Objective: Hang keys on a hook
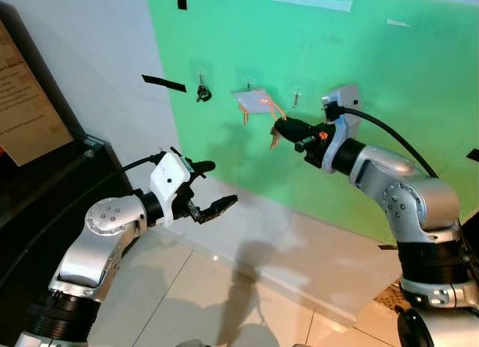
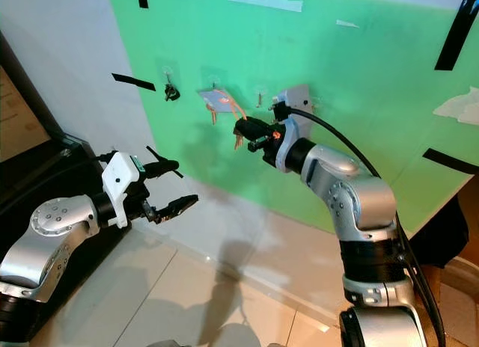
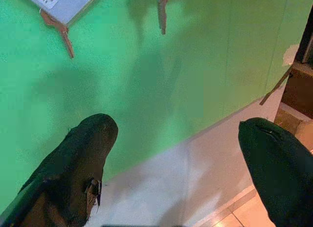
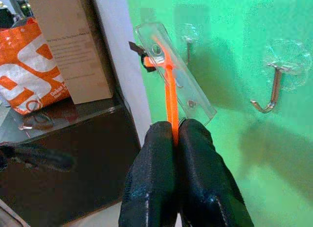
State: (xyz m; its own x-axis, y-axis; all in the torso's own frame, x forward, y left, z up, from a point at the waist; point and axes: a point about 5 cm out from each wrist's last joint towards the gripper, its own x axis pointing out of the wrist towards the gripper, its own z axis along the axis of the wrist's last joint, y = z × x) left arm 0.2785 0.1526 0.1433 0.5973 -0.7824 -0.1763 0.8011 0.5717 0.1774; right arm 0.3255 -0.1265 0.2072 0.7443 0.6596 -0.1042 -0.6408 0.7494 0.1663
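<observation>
Three clear hooks sit in a row on the green wall panel [image 1: 374, 100]. My right gripper [image 1: 278, 127] is shut on an orange strap [image 4: 170, 97], close to the wall. The strap leads to a clear tag holder [image 1: 252, 100] held up at the middle hook [image 1: 251, 81]; I cannot tell whether it hangs on it. Brass keys [image 1: 274, 141] dangle below the fingers. The right-hand hook [image 4: 271, 92] is bare. My left gripper [image 1: 222, 183] is open and holds nothing, lower and to the left, away from the wall.
A dark key bunch [image 1: 202, 93] hangs on the left hook. Black tape strips [image 1: 163, 83] mark the wall. A dark cabinet [image 1: 52, 190] stands at left with a cardboard box [image 1: 22, 100] and an orange bag [image 4: 27, 65]. Pale tiled floor [image 1: 224, 302] lies below.
</observation>
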